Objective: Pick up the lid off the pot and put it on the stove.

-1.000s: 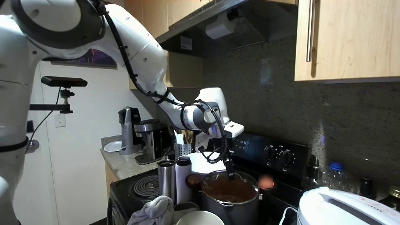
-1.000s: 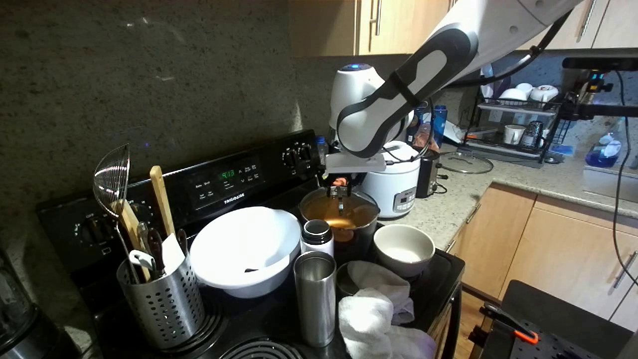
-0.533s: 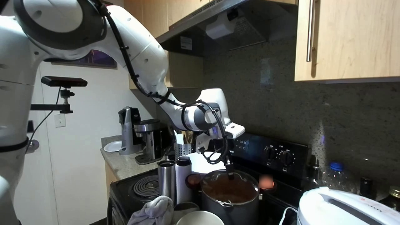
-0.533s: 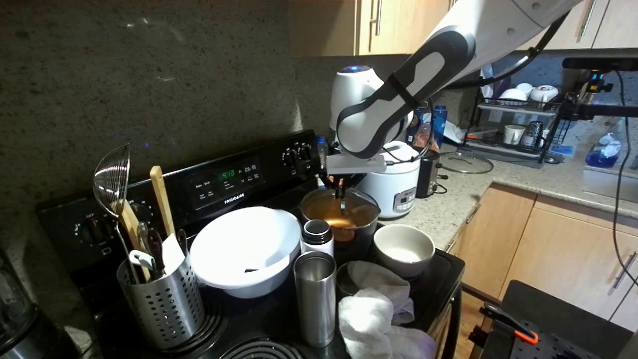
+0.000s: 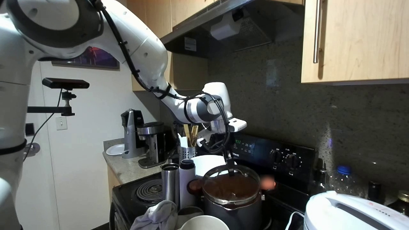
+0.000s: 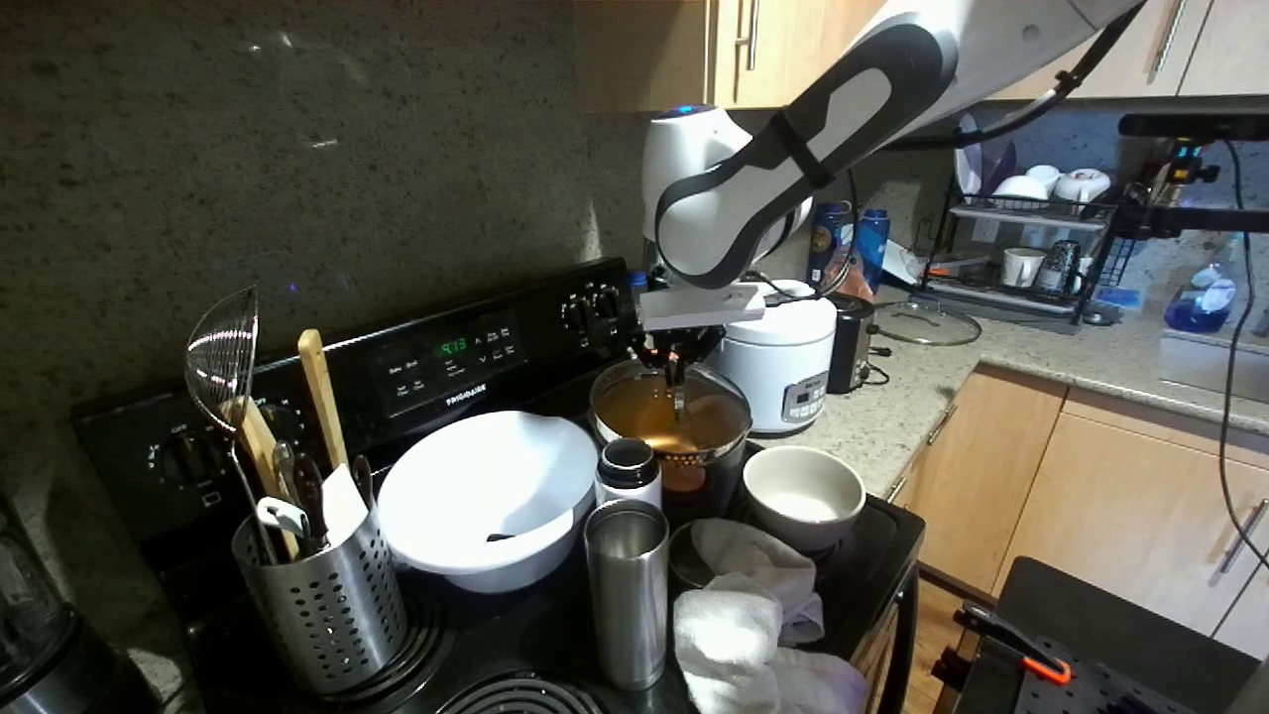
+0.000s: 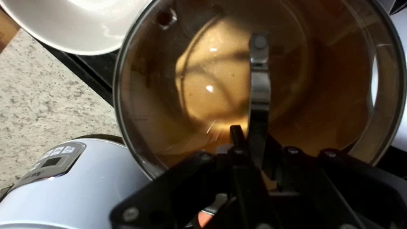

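1. We see a crowded black stovetop (image 6: 872,560): a round white plastic basin (image 6: 496,466) stands near its back edge, a perforated steel utensil holder (image 6: 327,605) near its back-left corner, a round cream bowl (image 6: 805,496) near its front-right corner.
2. A slim white bottle with a black neck (image 6: 632,488) and a tall steel tumbler (image 6: 627,600) stand in the way, between the basin and the front edge; a crumpled pale towel (image 6: 734,635) lies along that edge, and a white rice cooker (image 6: 778,357) sits just past the right edge.
3. Against half a second ago, we find the round clear glass lid with a steel rim (image 5: 231,188) raised: a gap now shows above the round dark-grey pot (image 5: 233,217), whose outline has shifted slightly too. The white arm (image 5: 150,60) is higher.
4. The lid hangs directly over the pot, near the back-right corner, roughly level; we cannot tell whether its far rim touches.
5. Its arched metal handle (image 7: 260,84) has its long axis running from front edge toward back edge, top to bottom in the wrist view.
6. The black gripper (image 7: 256,138) is drawn in narrow on the handle, holding the lid by it.
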Motion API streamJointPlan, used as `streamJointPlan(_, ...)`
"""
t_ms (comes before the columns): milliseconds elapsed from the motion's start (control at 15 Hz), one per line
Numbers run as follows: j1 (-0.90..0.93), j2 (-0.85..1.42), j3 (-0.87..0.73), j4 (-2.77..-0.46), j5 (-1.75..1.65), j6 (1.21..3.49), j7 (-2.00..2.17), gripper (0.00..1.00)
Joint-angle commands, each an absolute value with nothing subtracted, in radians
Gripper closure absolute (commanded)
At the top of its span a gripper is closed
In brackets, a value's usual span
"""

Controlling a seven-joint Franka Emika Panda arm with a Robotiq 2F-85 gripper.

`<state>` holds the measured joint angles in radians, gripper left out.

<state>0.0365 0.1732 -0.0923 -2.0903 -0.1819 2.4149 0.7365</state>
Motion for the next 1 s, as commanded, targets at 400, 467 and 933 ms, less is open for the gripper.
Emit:
streamJointPlan(400, 0.048, 0.006, -0.036, -1.963, -0.236, 2.090, 0.726, 0.94)
streamJointPlan(467, 0.048, -0.004, -0.025, -1.951, -0.214, 2.070, 0.706, 0.94)
streamJointPlan(933, 0.111, -0.103, 0.097, -1.928, -0.100, 1.999, 0.463, 0.95)
